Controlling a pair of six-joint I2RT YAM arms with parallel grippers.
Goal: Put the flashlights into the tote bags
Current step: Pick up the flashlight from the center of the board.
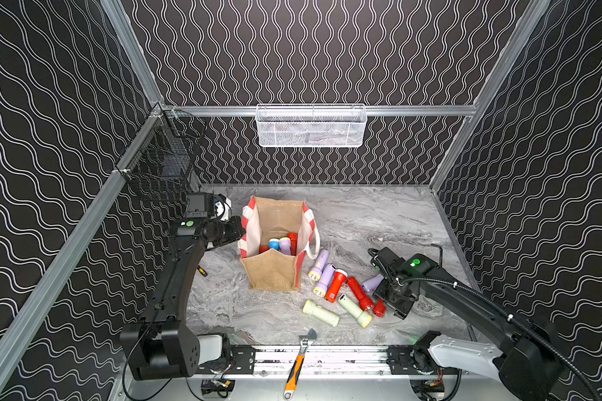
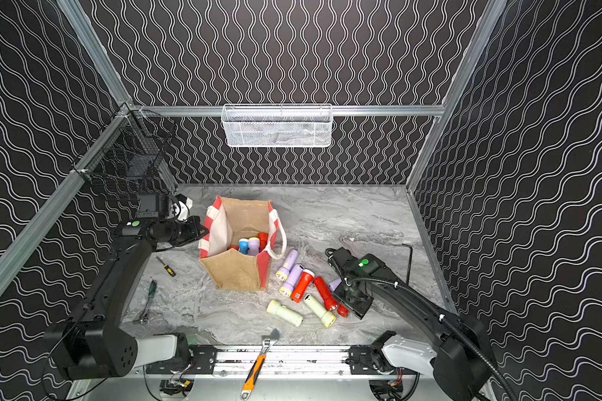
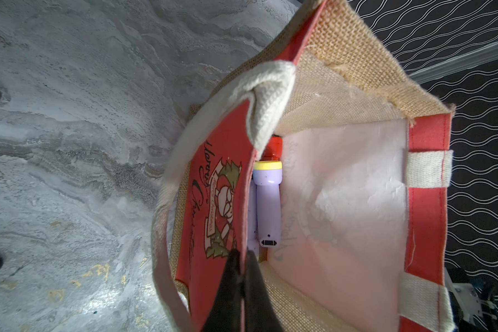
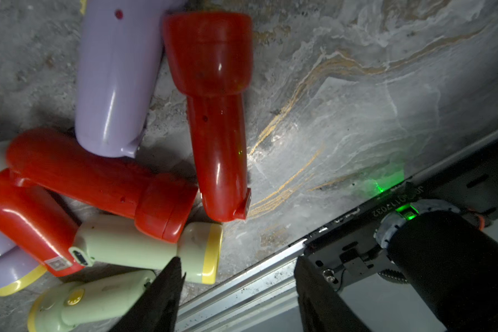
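flashlights (image 1: 285, 245) inside tote bag (image 1: 271, 274), left jaws pinching its wall, right jaws spread.

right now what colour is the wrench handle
Mostly orange; the wrench handle shows best in a top view.

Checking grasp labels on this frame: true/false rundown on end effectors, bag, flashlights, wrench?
The left end effector is shut on the rim of the tote bag. True.
The right end effector holds a red flashlight. False: it is open and empty by the loose flashlights.
The tote bag is empty. False: a blue flashlight and others are inside.
Two pale green flashlights lie on the table. True.
The wrench lies in the tote bag. False: it lies across the front rail.
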